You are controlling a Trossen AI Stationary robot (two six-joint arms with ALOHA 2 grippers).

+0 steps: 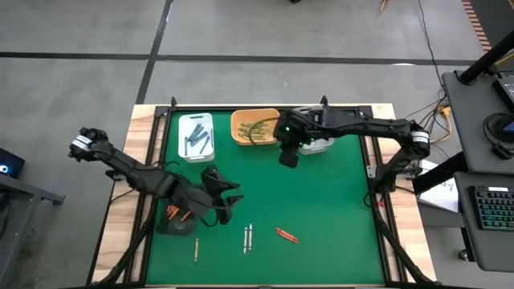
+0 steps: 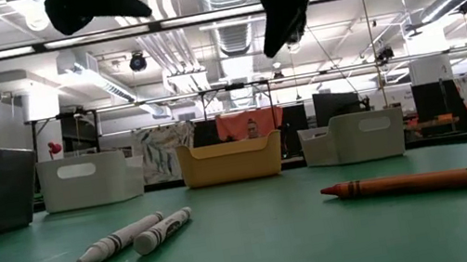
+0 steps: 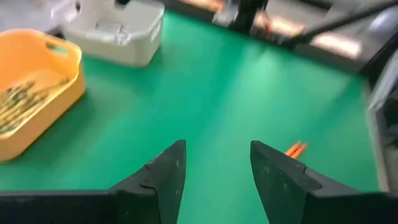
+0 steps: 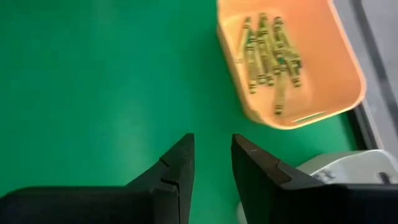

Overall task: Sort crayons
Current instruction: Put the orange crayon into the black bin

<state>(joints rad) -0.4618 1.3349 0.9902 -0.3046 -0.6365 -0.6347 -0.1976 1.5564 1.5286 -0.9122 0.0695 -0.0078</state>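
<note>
Loose crayons lie flat on the green mat: two grey-white ones, side by side in the low view, a red-orange pair and one yellow-olive crayon. My left gripper is open and empty above the mat, left of the grey-white pair; its wrist view shows the red-orange pair ahead. My right gripper is open with a narrow gap, empty, and held high just in front of the yellow tray.
Along the far edge stand a white tray with dark blue-grey crayons, the yellow tray with yellow-olive crayons, and another white tray under my right arm. A dark tray with red-orange crayons sits near left.
</note>
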